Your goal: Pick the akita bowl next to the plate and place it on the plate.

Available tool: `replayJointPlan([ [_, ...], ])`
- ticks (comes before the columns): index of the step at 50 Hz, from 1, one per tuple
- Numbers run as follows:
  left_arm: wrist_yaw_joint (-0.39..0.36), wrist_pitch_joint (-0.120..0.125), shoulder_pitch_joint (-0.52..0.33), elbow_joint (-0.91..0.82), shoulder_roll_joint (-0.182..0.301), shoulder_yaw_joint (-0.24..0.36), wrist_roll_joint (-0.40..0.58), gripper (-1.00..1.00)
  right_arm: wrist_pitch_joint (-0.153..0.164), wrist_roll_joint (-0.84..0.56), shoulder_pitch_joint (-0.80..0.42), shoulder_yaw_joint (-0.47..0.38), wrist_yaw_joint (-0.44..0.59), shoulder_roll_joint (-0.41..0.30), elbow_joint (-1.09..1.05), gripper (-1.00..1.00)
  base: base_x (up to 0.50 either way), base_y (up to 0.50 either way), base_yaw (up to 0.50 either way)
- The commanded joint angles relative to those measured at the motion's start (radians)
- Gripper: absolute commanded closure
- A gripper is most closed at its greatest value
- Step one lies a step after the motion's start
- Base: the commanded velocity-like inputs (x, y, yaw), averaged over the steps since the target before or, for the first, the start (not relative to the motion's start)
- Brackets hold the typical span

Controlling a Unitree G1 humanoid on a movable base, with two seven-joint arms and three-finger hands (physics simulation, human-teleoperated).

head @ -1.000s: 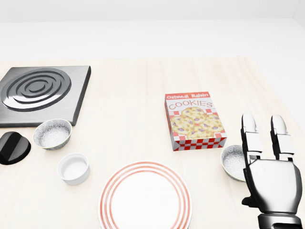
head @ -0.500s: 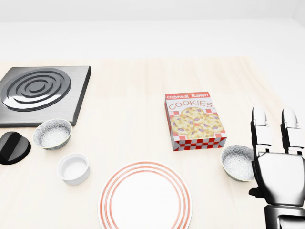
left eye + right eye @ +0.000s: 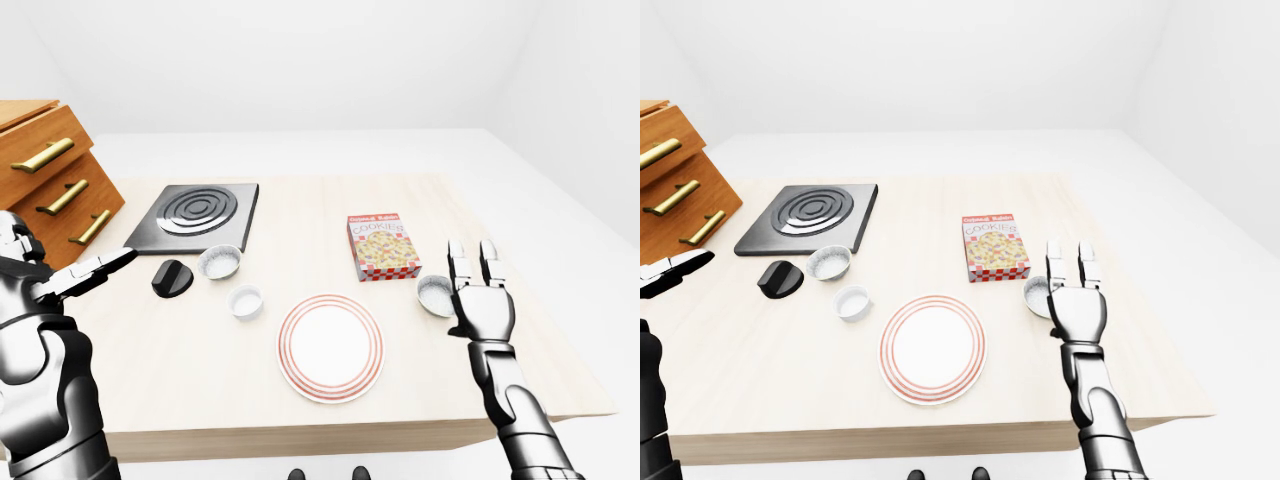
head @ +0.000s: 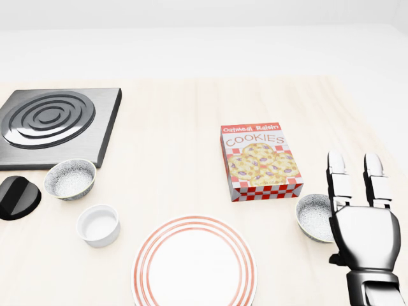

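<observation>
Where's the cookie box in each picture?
Left-eye view: the cookie box sits right of the middle, above the striped plate and to its right.
Head view: cookie box right of the middle, halfway down.
Right-eye view: cookie box just right of the middle.
Shared landmark: the striped plate lies below the box, to its left, in all three.

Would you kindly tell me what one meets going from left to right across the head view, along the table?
black knob → left bowl → white cup → plate → cookie box → right bowl → right hand. The hotplate spans several of these, so it is left out.
</observation>
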Motion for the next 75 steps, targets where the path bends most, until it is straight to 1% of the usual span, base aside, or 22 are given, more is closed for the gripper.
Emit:
replayJointPlan([
  [1,0.001,0.0,-0.001,-0.001,-0.001,0.001,-0.002,-1.0,0.0,-0.007,-0.048,0.036,0.0,-0.015,0.133,-1.0,0.0,0.0,0.0],
  [17,0.002,0.0,0.0,-0.001,-0.003,-0.002,-0.004,-1.0,0.0,-0.01,-0.136,0.07,0.0,-0.042,0.288,-1.0,0.0,0.0,0.0],
  [19,0.002,0.0,0.001,-0.002,-0.004,-0.001,-0.007,-1.0,0.0,-0.027,-0.173,0.081,0.0,-0.052,0.35,-1.0,0.0,0.0,0.0],
  [27,0.003,0.0,0.001,0.001,-0.005,-0.003,-0.009,-1.0,0.0,-0.02,-0.182,0.083,0.0,-0.057,0.35,-1.0,0.0,0.0,0.0],
  [28,0.003,0.0,0.003,-0.001,-0.007,-0.003,-0.01,-1.0,0.0,-0.011,-0.217,0.079,0.0,-0.063,0.405,-1.0,0.0,0.0,0.0],
  [33,0.003,0.0,0.004,-0.001,-0.007,-0.003,-0.01,-1.0,0.0,-0.006,-0.222,0.084,0.0,-0.066,0.416,-1.0,0.0,0.0,0.0],
  [35,0.001,0.0,0.003,0.006,-0.008,-0.005,-0.01,-1.0,0.0,0.003,-0.26,0.092,0.0,-0.069,0.493,-1.0,0.0,0.0,0.0],
  [42,0.0,0.0,0.004,0.006,-0.009,-0.007,-0.01,-1.0,0.0,0.026,-0.278,0.104,0.0,-0.073,0.546,-1.0,0.0,0.0,0.0],
  [43,0.0,0.0,0.005,0.004,-0.009,-0.007,-0.01,-1.0,0.0,0.036,-0.285,0.105,0.0,-0.074,0.564,-0.8,0.0,0.0,0.0],
  [44,0.0,0.0,0.006,0.004,-0.01,-0.008,-0.01,-1.0,0.0,0.054,-0.294,0.101,0.0,-0.074,0.583,-0.5,0.0,0.0,0.0],
  [47,0.0,0.0,0.006,0.003,-0.011,-0.008,-0.009,-1.0,0.0,0.06,-0.295,0.106,0.0,-0.075,0.587,-0.5,0.0,0.0,0.0],
  [48,-0.001,0.0,0.004,0.006,-0.011,-0.009,-0.009,-1.0,0.0,0.087,-0.332,0.098,0.0,-0.079,0.669,0.43,0.0,0.0,0.0],
  [52,-0.001,0.0,0.004,0.006,-0.011,-0.009,-0.009,-1.0,0.0,0.098,-0.344,0.11,0.0,-0.084,0.693,0.43,0.0,0.0,0.0],
  [53,-0.001,0.0,0.005,0.005,-0.013,-0.012,-0.008,-1.0,0.0,0.122,-0.344,0.106,0.0,-0.083,0.704,1.0,0.01,0.0,0.0],
  [59,-0.002,0.0,0.005,0.004,-0.014,-0.012,-0.008,-1.0,0.0,0.149,-0.336,0.111,0.0,-0.086,0.686,1.0,0.0,0.0,0.0],
  [63,-0.003,0.0,0.004,0.001,-0.014,-0.014,-0.007,-1.0,0.0,0.168,-0.291,0.098,0.0,-0.089,0.576,1.0,0.0,0.0,0.0],
  [67,-0.003,0.0,0.004,0.0,-0.015,-0.014,-0.007,-1.0,0.0,0.167,-0.287,0.096,0.0,-0.088,0.567,1.0,0.0,0.0,0.0],
  [68,-0.004,0.0,0.005,-0.003,-0.016,-0.016,-0.007,-1.0,0.0,0.151,-0.269,0.093,0.0,-0.093,0.508,1.0,0.0,0.0,0.0],
  [71,-0.005,0.0,0.004,0.001,-0.017,-0.016,-0.004,-1.0,0.0,0.132,-0.241,0.078,0.0,-0.09,0.431,1.0,0.0,0.0,0.0],
  [74,-0.006,0.0,0.004,0.001,-0.017,-0.016,-0.004,-1.0,0.0,0.129,-0.239,0.075,0.0,-0.088,0.426,1.0,0.0,0.0,0.0],
  [75,-0.006,0.0,0.004,0.0,-0.017,-0.016,-0.005,-1.0,0.0,0.11,-0.202,0.066,0.0,-0.089,0.304,1.0,0.0,0.0,0.0],
])
